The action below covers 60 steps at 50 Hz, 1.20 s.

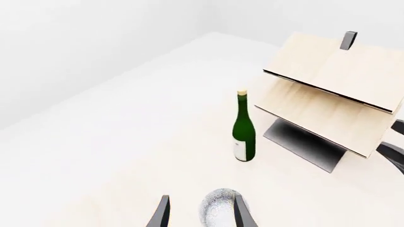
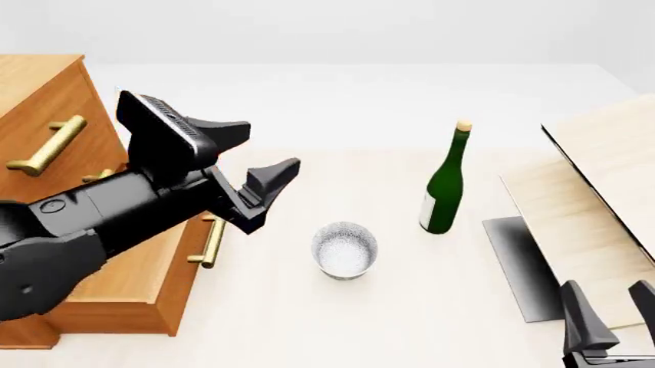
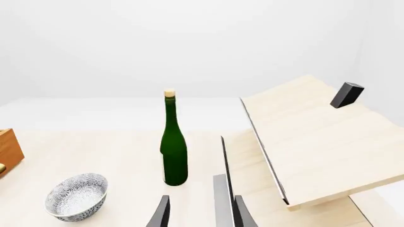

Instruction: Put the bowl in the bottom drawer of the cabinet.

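Note:
The bowl (image 2: 345, 249) (image 3: 77, 196), white with grey speckles, stands upright on the table in front of the cabinet (image 2: 36, 88). The bottom drawer (image 2: 133, 295) juts out toward the bowl, brass handle (image 2: 210, 241) at its front; my left arm hides its inside. My left gripper (image 2: 274, 146) hangs open above and to the left of the bowl, touching nothing. In the left wrist view the bowl (image 1: 218, 208) shows low between the fingers (image 1: 240, 210). My right gripper (image 2: 611, 303) (image 3: 200, 215) is open and empty at the near right, far from the bowl.
A green bottle (image 2: 443, 184) (image 1: 244, 127) (image 3: 173, 146) stands upright to the right of the bowl. Pale wooden boards (image 2: 603, 176) (image 1: 334, 90) (image 3: 315, 142) slope over a dark base at the right. Another brass handle (image 2: 46, 146) sits higher on the cabinet.

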### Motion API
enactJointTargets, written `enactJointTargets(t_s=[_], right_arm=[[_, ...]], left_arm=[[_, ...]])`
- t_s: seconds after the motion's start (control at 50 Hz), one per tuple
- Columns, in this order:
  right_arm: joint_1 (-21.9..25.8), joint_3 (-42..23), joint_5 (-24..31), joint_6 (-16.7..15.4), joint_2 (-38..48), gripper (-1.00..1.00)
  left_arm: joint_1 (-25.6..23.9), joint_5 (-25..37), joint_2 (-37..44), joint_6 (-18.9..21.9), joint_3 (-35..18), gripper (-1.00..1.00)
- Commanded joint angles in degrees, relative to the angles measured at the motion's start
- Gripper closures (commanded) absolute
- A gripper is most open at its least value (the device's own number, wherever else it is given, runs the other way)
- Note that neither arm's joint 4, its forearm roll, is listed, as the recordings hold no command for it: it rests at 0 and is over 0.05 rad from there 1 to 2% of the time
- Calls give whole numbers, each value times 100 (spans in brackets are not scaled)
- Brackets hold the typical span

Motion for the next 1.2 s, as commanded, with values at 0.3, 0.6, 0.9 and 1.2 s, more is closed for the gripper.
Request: enactJointTargets(t_s=[0.3,0.6,0.9,1.2], right_arm=[[1,0,0,1,1,-100],[-1,0,0,0,0,-100],[1,0,0,1,0,-100],[0,0,0,0,1,-100]], left_arm=[[-155,1245,1265,-233,-1352,-100],[-258,1599,1958,-527,-1714,-100],[-378,1689,2611,-735,-2050,-100],[-673,1789,3051,-862,-2440,-100]])
